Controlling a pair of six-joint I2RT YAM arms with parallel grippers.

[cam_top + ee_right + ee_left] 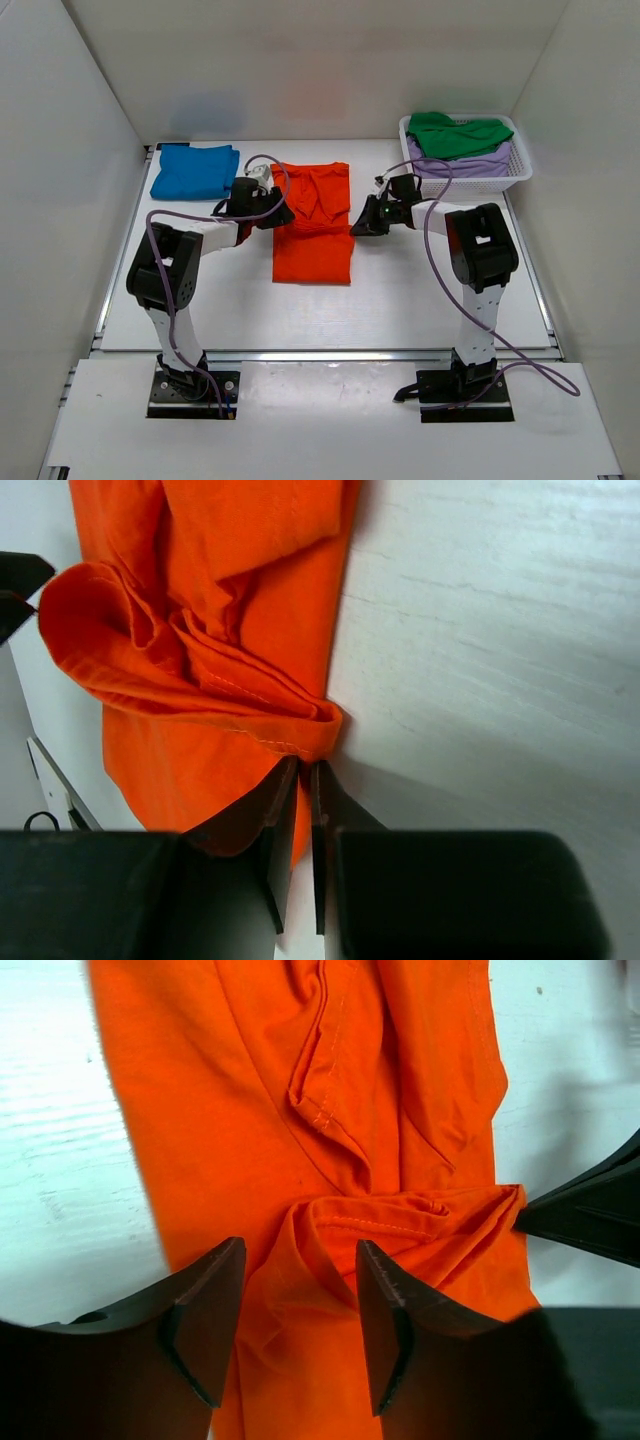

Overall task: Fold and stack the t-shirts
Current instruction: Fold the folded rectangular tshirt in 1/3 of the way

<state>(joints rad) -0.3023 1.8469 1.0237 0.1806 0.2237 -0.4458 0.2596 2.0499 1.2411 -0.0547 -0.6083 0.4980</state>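
The right claw (305, 770) is pinched together on the right-hand edge of the orange t-shirt (312, 240), with a bunched hem of cloth caught between its tips. The left claw (300, 1255) stands apart, its two fingers straddling a raised ridge of the same cloth on the opposite side without squeezing it. The arms meet the shirt near its middle from either side, which reads as a grip set up for folding the cloth across itself.

The table (400, 300) carries everything. The orange t-shirt lies at its centre between the two arms, within equal reach of both. It is narrowed into a long strip (sleeves apparently tucked in, though the creases make that hard to confirm). Its far half is rumpled where the claws bear on it, and its near half lies flat.

The basket (522, 168) sits at the far right corner, beside the right arm's reach, and serves as the supply. The blue t-shirt (195, 172) lies folded flat at the far left, well apart from the orange one, a sensible base for the stack. Inside the basket, the lavender t-shirt (460, 165) lies underneath and the green t-shirt (455, 135) is heaped on top. Both are unfolded and likely waiting their turn.
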